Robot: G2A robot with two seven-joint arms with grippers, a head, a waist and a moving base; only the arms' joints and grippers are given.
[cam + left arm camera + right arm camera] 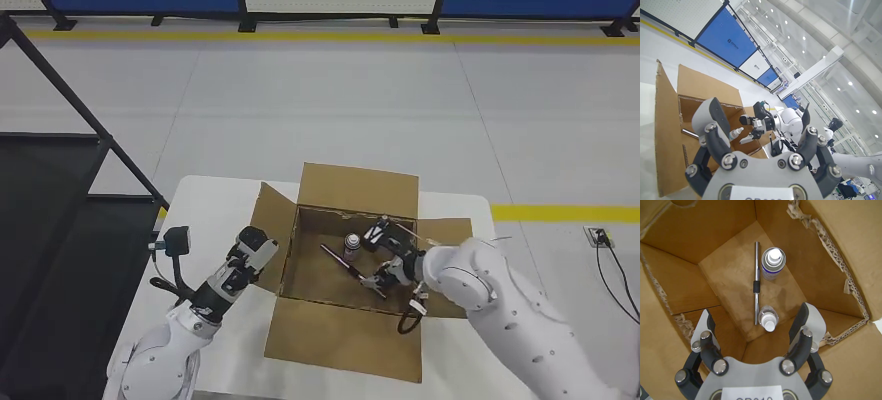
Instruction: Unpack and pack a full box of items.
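Chrome rod [757, 256] lying flat in box [696, 228], spray can [773, 263] apparently upright

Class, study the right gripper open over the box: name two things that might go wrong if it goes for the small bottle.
1. The small bottle stands upright beside the metal rod, so a finger of the right gripper may strike the rod or tip the bottle over.
2. The box walls sit close, and the gripper might snag their torn edges.

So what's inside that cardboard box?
Inside the box: a metal rod lying flat, with a spray can and a small clear bottle standing beside it. The right tool, open above them, hides part of the near wall.
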